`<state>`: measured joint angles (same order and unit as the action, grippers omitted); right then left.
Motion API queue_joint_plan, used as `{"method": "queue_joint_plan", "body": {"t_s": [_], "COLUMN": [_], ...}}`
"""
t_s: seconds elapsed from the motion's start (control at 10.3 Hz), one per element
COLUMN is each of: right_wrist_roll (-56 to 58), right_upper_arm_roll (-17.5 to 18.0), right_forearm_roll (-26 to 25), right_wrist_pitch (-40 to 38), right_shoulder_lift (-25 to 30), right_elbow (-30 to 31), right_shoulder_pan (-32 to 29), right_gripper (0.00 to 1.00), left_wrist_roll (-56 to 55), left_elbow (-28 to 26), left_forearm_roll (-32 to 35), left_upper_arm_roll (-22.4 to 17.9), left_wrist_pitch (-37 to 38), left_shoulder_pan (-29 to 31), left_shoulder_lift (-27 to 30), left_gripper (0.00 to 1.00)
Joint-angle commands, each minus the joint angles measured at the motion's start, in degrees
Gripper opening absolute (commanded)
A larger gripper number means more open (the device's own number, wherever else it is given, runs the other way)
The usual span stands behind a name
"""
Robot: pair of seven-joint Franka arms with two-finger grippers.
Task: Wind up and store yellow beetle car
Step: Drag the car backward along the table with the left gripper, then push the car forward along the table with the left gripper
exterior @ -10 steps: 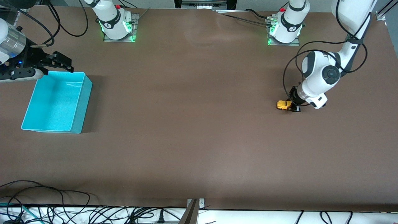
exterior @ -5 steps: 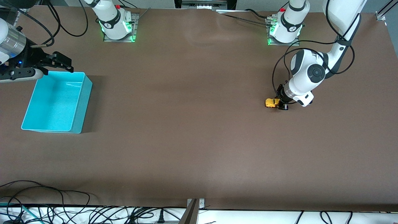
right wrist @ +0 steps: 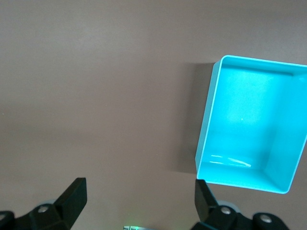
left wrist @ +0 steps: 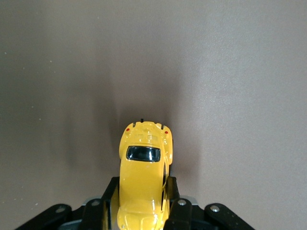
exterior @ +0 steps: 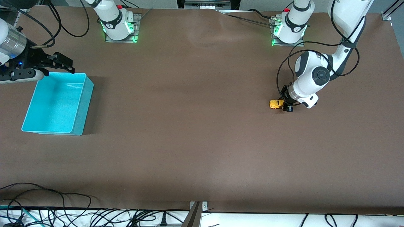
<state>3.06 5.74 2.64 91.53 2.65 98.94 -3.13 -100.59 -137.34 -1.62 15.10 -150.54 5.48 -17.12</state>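
Left tool grips the yellow car low on the bench.

The yellow car [exterior: 276, 104] sits on the brown bench [exterior: 195, 126] toward the left arm's end, pinched at its sides by the closed left tool [exterior: 286, 105]. The right tool [exterior: 60, 64] waits, spread wide and holding nothing, above the turquoise bin [exterior: 80, 107].

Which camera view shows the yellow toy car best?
The left wrist view: the yellow toy car shows from above at the bottom middle, gripped between the left hand's fingers. The front view shows it only as a small yellow spot at that hand. The right wrist view does not show it.
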Motion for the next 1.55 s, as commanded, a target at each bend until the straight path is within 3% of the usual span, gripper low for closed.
{"method": "queue_joint_plan", "body": {"t_s": [0.0,0.58,0.77,1.45], "right_wrist_roll": [0.28,0.28,0.28,0.28], "right_upper_arm_roll": [0.06,0.06,0.06,0.06], "right_forearm_roll": [0.27,0.27,0.27,0.27], "right_wrist_pitch": [-0.73,-0.82,-0.82,-0.91], "right_shoulder_lift": [-0.02,-0.10,-0.10,-0.10], "right_elbow": [-0.50,-0.50,-0.50,-0.50], "right_shoulder_pan": [-0.30,-0.30,-0.30,-0.30], "right_gripper": [1.00,1.00,1.00,1.00], "left_wrist_roll": [4.25,12.17,12.53,17.26], "left_elbow": [0.05,0.14,0.40,2.34], "left_forearm_roll": [-0.05,-0.05,3.36,4.26], "left_upper_arm_roll": [-0.51,-7.00,-9.90,-12.46], "left_wrist_pitch": [-0.10,-0.02,-0.10,-0.10], "left_shoulder_pan": [1.37,2.07,2.34,6.20], "left_shoulder_lift": [-0.72,-1.68,-2.04,-3.44], "left_gripper": [0.00,0.00,0.00,0.00]}}
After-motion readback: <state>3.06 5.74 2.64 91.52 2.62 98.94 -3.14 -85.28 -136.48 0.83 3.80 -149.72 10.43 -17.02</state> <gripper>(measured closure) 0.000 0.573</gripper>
